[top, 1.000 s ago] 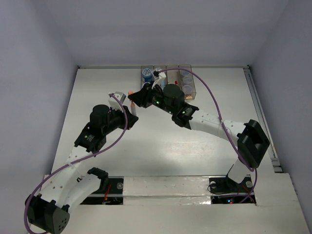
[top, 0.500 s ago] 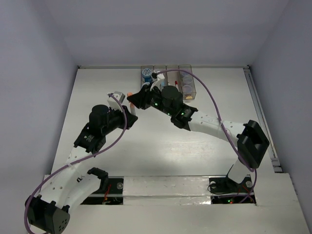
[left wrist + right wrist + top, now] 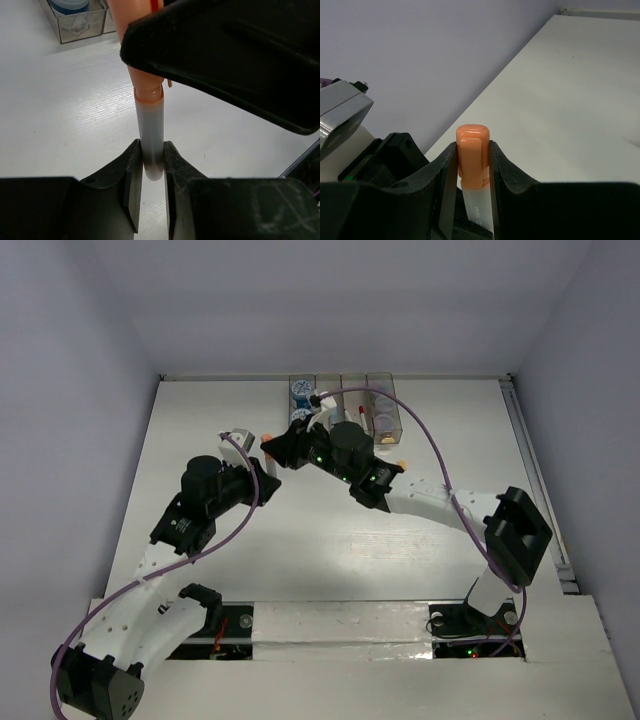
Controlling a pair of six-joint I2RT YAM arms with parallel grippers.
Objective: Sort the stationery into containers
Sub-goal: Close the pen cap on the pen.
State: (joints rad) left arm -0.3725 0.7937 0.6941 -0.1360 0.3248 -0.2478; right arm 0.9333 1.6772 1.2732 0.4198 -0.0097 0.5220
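While pinching the orange-capped stick (image 3: 150,115) tight at both ends, left gripper (image 3: 152,162) on the pale end, right gripper (image 3: 472,152) on the cap, just left of the bins (image 3: 397,412): best to open left first, then lift away slowly.

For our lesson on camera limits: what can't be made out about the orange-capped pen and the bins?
Left wrist: orange-capped pen, cap end covered by right gripper.
Right wrist: barrel print too small to read.
Top view: pen mostly hidden where left gripper meets the right one; bins, contents too small.
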